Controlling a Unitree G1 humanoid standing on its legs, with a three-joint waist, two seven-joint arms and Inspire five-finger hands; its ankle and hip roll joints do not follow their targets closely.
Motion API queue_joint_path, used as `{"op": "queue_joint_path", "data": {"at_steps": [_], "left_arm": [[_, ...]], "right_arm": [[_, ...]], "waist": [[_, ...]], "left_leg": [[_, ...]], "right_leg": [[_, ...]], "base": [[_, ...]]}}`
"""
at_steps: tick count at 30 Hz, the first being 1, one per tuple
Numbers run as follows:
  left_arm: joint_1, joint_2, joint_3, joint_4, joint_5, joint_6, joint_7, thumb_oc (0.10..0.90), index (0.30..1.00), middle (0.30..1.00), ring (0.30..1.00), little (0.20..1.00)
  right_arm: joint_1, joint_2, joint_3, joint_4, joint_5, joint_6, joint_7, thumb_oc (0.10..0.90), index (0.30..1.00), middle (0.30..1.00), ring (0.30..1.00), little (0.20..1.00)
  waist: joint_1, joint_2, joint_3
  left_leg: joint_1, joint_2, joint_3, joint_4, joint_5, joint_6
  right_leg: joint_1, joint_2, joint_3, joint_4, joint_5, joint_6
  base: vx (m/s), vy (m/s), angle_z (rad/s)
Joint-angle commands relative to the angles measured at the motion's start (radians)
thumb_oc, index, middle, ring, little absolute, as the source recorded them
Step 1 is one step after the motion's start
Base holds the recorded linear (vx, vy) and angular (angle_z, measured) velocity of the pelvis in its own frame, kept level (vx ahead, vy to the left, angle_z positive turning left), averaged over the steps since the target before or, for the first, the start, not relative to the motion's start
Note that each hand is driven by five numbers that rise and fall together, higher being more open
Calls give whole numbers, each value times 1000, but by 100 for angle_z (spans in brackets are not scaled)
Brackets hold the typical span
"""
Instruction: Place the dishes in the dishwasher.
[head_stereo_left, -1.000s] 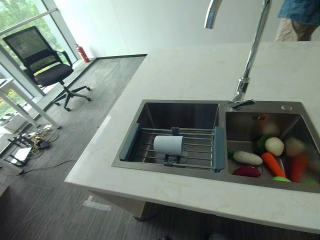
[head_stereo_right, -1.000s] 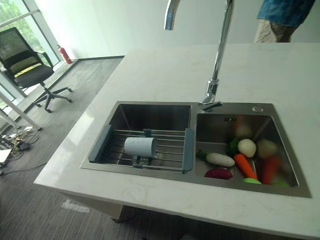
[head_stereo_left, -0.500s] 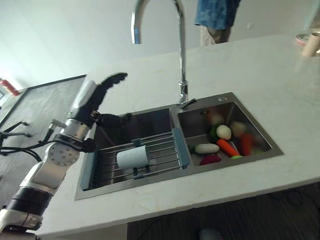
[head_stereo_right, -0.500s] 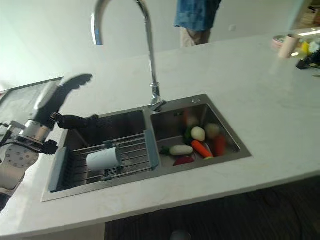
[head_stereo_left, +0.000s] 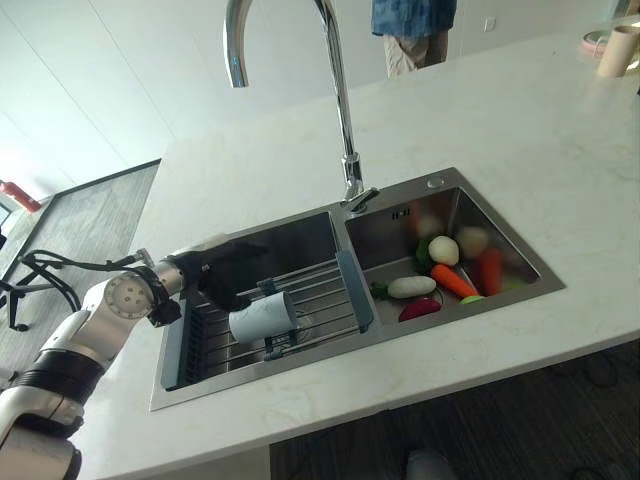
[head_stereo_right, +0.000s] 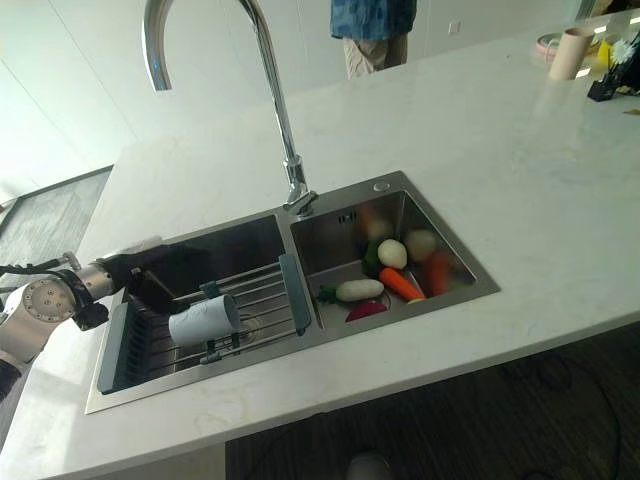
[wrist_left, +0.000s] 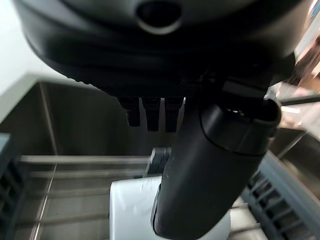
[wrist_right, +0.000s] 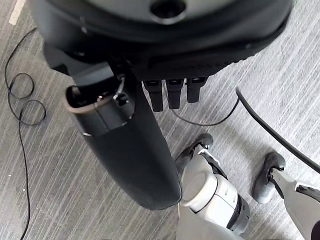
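Observation:
A white cup (head_stereo_left: 262, 318) lies on its side on a wire rack (head_stereo_left: 322, 298) across the left basin of a steel sink (head_stereo_left: 300, 352). My left hand (head_stereo_left: 228, 270) reaches down into that basin, just behind and above the cup. Its fingers are straight and nothing is held. In the left wrist view the thumb (wrist_left: 210, 170) hangs over the cup (wrist_left: 129, 210) without gripping it. My right hand (wrist_right: 150, 45) hangs open over grey carpet floor, away from the sink.
The right basin holds several toy vegetables (head_stereo_left: 450, 276). A tall curved faucet (head_stereo_left: 338, 100) rises behind the divider. A person (head_stereo_left: 410, 25) stands at the counter's far side. A beige cup (head_stereo_left: 612, 50) and a dish stand at the far right of the white counter (head_stereo_left: 520, 130).
The camera has shifted to the right. My left hand has come down from above the counter into the left basin, close to the cup. The cup lies as before.

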Motion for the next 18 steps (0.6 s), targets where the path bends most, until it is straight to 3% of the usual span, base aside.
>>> {"op": "queue_joint_path", "data": {"at_steps": [1, 7, 18], "left_arm": [[-151, 121, 106, -53, -95, 41, -67, 800, 900, 900, 900, 900], [-167, 190, 104, -93, -187, 124, -175, 800, 900, 900, 900, 900], [-144, 243, 138, -156, -223, 145, -191, 800, 900, 900, 900, 900]], "right_arm": [[-6, -18, -15, 15, 15, -25, 3, 800, 900, 900, 900, 900], [-23, -28, 3, 1, 9, -27, 2, 800, 900, 900, 900, 900], [-40, -36, 27, -12, 10, -10, -5, 800, 900, 900, 900, 900]], "waist": [[-8, -13, -30], [14, -5, -32], [45, -14, -35]], "left_leg": [[-68, -3, -73, 135, -132, 18], [-79, -10, -90, 135, -126, 19], [-105, -19, -119, 135, -114, 23]], "right_leg": [[107, -72, 7, -89, 7, 171], [103, -76, 0, -89, 6, 170], [91, -77, -12, -89, 7, 164]], "base": [[32, 36, 2], [7, 5, 0], [28, 7, 9]]}}
